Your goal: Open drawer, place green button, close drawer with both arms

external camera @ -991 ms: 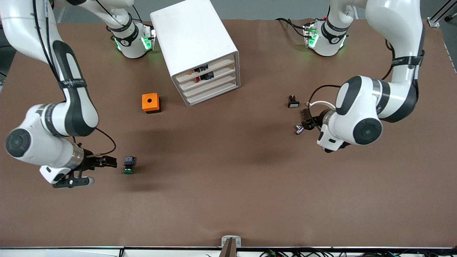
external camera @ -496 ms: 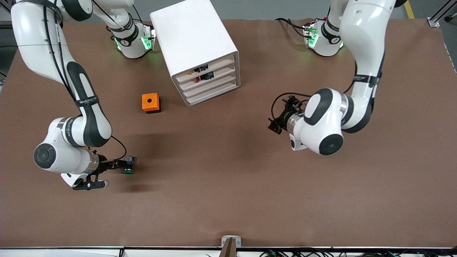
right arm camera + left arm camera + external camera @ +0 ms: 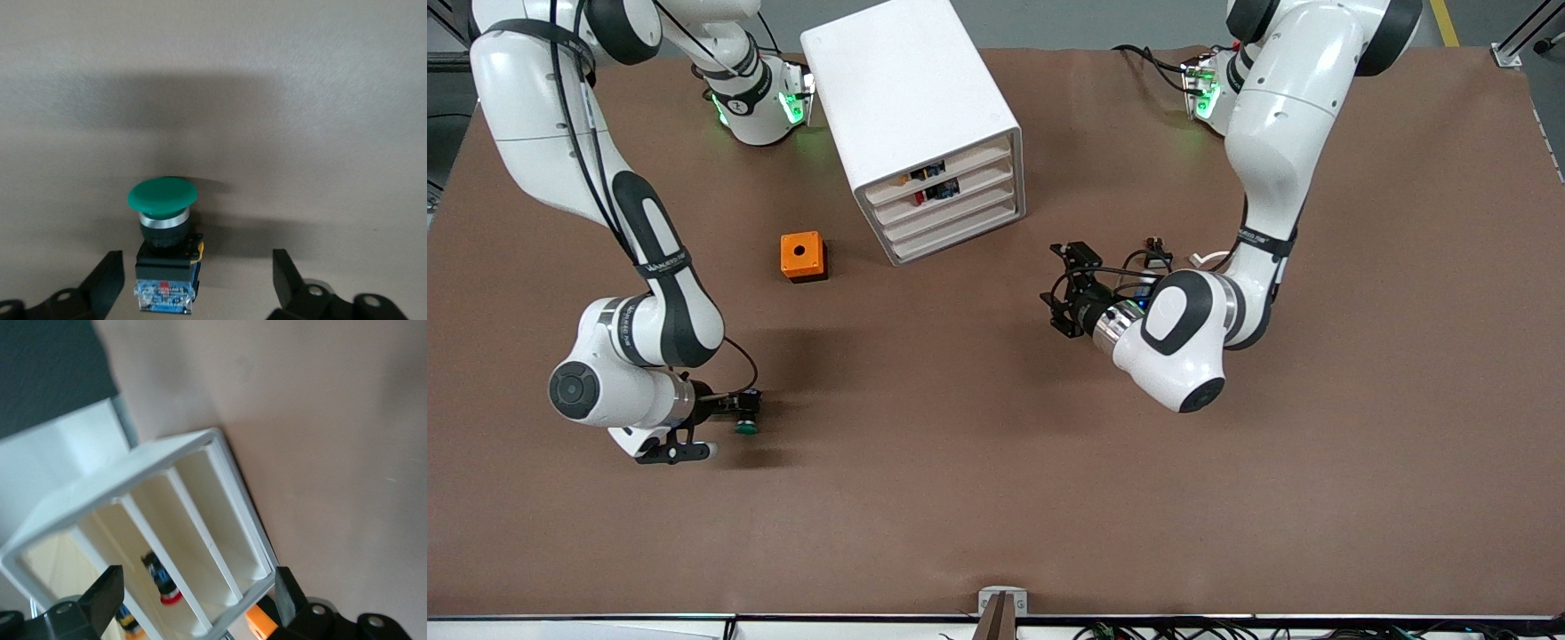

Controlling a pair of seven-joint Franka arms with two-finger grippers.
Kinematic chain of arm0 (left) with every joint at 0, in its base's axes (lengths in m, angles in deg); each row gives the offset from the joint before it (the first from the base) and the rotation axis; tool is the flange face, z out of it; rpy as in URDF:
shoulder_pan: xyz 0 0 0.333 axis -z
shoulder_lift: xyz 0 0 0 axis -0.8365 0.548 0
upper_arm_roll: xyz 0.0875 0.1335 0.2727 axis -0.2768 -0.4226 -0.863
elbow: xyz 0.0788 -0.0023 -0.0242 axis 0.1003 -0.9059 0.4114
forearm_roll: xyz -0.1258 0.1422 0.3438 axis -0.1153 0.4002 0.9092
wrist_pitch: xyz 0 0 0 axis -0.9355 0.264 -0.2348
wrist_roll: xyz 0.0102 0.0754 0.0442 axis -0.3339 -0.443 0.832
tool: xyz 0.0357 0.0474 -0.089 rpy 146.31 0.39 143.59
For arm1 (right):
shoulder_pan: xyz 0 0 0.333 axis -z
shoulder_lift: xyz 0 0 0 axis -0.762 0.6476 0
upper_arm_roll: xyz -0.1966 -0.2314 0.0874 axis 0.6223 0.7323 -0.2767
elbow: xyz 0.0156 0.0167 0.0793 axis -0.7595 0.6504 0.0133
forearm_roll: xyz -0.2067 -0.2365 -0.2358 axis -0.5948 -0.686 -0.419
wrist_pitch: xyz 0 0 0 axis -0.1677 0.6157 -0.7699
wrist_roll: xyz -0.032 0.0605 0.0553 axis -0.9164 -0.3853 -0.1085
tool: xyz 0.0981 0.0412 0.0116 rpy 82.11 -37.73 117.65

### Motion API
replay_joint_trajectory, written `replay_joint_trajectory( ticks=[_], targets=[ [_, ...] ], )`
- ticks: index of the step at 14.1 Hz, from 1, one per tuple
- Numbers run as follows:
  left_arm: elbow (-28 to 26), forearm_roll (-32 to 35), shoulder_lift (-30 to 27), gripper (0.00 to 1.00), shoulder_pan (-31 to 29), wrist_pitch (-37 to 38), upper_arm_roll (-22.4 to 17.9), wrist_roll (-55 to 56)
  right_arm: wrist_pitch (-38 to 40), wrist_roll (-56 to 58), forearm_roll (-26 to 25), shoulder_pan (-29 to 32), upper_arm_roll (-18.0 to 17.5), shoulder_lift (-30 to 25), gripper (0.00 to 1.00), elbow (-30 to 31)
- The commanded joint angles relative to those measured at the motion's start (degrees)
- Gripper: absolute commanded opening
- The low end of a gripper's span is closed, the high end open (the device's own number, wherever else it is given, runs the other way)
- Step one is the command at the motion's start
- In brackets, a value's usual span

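Note:
The button [image 3: 745, 425], with a green cap and a black-blue body, lies on the table toward the right arm's end. In the right wrist view it [image 3: 163, 250] lies between the fingers of my open right gripper [image 3: 197, 283], untouched. In the front view the right gripper [image 3: 725, 428] is low at the button. The white cabinet [image 3: 911, 107] has all four drawers shut; the third drawer [image 3: 969, 206] shows in the left wrist view too [image 3: 190, 540]. My left gripper [image 3: 1056, 289] is open and empty, above the table beside the cabinet, facing its front [image 3: 197, 597].
An orange cube with a hole [image 3: 802, 256] sits nearer the front camera than the cabinet, toward the right arm's end. A black switch with a white face [image 3: 1158, 254] lies beside the left arm's forearm. The two upper drawers hold small orange and red parts [image 3: 163, 581].
The right gripper has moved in until its open fingers straddle the button. The left arm has swung from near the black switch toward the cabinet's front.

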Motion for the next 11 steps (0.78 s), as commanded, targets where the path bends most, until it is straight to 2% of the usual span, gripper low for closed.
replay_joint_trajectory(
  ticks=[1,6,7,8,9,11],
  targets=[
    [2.05,-3.94,4.21,0.99,-0.15,1.45,2.38,9.80,-0.05,-0.69,1.46,-0.25,0.06,-0.25,0.81,0.41],
    [1.87,-5.97,9.58,0.99,0.20,1.45,7.39,16.24,0.21,-0.86,1.46,-0.34,0.06,-0.33,0.33,0.41],
    [1.87,-5.98,9.67,0.96,0.81,1.54,8.09,16.16,0.21,-0.86,1.54,-0.25,0.06,-0.42,0.24,0.32],
    [1.87,-5.98,9.67,0.82,1.16,1.54,8.71,16.16,0.21,-0.95,1.55,-0.16,0.06,-0.42,0.15,0.32],
    [1.87,-6.06,9.85,0.73,1.52,1.45,8.97,16.07,0.21,-1.65,1.55,-0.07,0.06,-0.42,0.08,0.24],
    [1.70,-6.06,10.90,0.63,2.22,1.45,8.98,15.98,0.21,-2.71,1.55,0.10,0.06,-0.60,0.01,0.06]
  ],
)
